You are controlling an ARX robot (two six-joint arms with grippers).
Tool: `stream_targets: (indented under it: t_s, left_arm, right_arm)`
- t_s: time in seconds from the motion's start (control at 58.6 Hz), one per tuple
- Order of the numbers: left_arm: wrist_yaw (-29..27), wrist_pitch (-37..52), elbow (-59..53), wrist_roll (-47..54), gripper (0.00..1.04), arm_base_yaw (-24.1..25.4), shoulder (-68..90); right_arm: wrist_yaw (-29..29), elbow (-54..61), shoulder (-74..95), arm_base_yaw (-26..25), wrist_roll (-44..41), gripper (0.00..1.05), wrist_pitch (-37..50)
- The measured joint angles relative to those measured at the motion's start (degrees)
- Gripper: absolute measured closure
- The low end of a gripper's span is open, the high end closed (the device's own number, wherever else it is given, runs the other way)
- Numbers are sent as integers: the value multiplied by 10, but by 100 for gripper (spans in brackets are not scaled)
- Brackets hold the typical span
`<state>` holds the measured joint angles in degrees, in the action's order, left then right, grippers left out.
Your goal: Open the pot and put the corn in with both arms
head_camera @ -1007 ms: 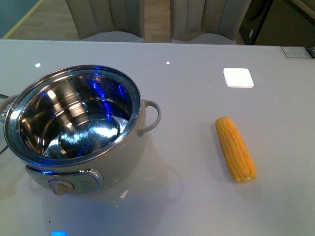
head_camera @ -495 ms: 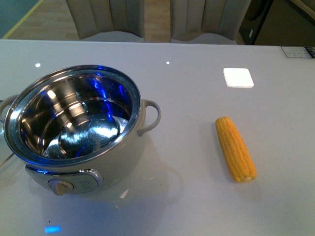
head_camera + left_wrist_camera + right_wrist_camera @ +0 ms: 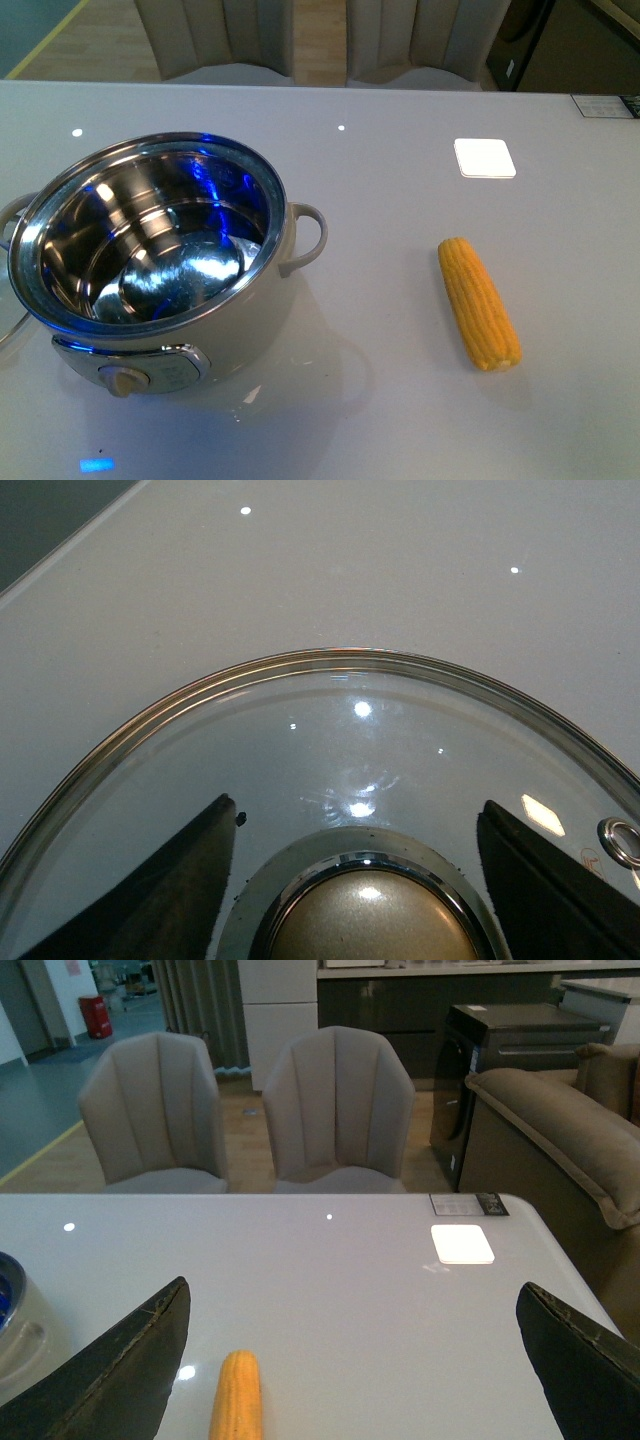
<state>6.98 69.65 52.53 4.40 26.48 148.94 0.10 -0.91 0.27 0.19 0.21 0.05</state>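
The cream-white pot (image 3: 150, 262) stands uncovered on the left of the table, its steel bowl showing blue reflections. On the right lies the yellow corn (image 3: 478, 302), bare on the tabletop. Neither arm appears in the front view. In the left wrist view my left gripper (image 3: 357, 805) is open over the pot lid (image 3: 400, 720), a clear glass dome with a steel rim, its fingers (image 3: 170, 890) flanking the gold knob (image 3: 370, 920) over the table. My right gripper (image 3: 352, 1285) hangs open above the table, with the corn (image 3: 237, 1395) below it near one finger (image 3: 120, 1370).
A white square pad (image 3: 485, 158) sits on the table beyond the corn. Two beige chairs (image 3: 215, 40) stand behind the far edge. A brown sofa (image 3: 560, 1130) is off the table's right end. The pot's side (image 3: 20, 1330) shows in the right wrist view.
A thin curved rim at the far left edge of the front view has slid lower and outward, and the blue reflection on the table shifted left. Pot and corn have not moved.
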Motion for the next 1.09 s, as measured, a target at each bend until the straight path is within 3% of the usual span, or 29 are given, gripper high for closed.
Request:
stream_targets:
  t_s: [0.154,0.375,0.717,0.905,1.092]
  left_arm:
    - [0,-6,-2,-2,6,3,-3]
    - [2,-23,-28,-11,7,11,-67]
    - [37,-87,-101,-28,7,23,-305]
    - [94,-180,-187,-34,7,9,-540]
    - [111,-285,-268,-40,7,-11,-734]
  right_arm:
    - [0,0,0,0,0,9,0]
    - [0,0,0,0,0,9,0]
    - [0,0,0,0,0,9,0]
    - [0,0,0,0,0,9,0]
    - [0,0,0,0,0,9,0]
